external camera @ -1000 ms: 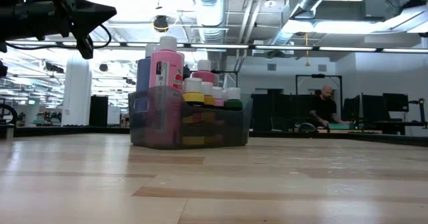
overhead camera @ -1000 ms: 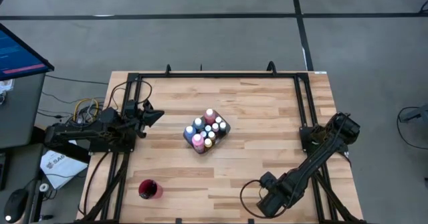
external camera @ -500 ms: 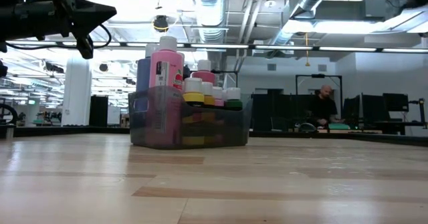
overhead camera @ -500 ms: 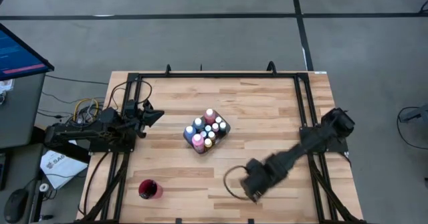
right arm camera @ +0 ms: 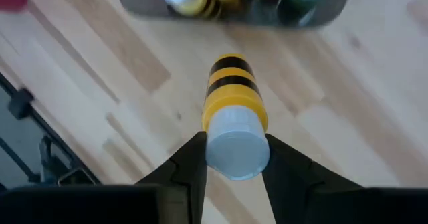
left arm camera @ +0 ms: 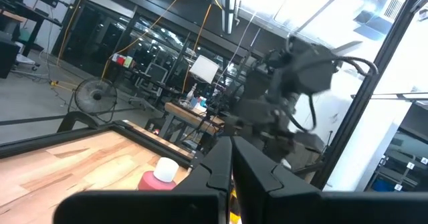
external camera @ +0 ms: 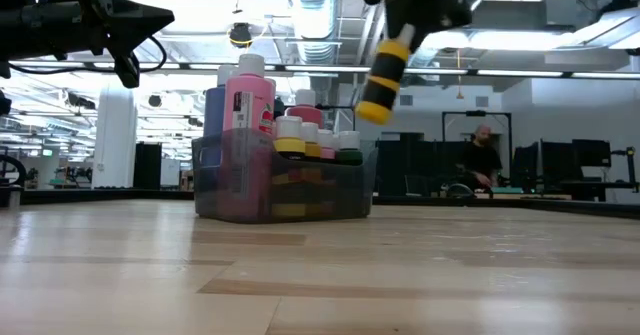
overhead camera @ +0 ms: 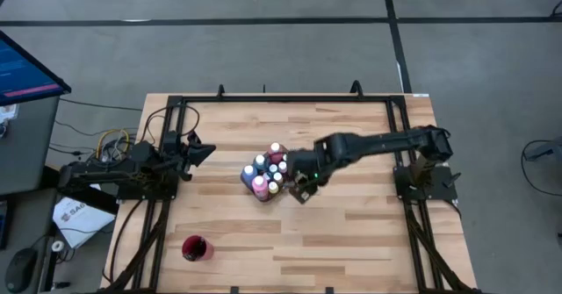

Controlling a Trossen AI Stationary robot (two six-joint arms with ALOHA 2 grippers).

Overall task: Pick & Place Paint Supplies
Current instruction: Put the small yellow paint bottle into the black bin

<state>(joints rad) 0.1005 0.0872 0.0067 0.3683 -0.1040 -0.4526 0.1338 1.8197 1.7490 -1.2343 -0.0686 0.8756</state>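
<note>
The right hand pinches a yellow, black-striped, pale-capped paint bottle just beside the grey tray of bottles, above the wooden desk; the left hand waits pressed together.

You're looking at a yellow paint bottle with black bands and a pale cap, hanging tilted in the air, cap end up in the low view, body pointing down toward the table. It's sitting clamped at the cap between the right gripper fingers, just at 4 o'clock of the cluster in the high view. The other paint bottles are standing upright, packed together near table centre: a tall pink one with a white cap is rising above the rest, a blue one is showing behind it, and short ones with pale caps, yellow and green among them, are crowding the 3 o'clock side.
</note>
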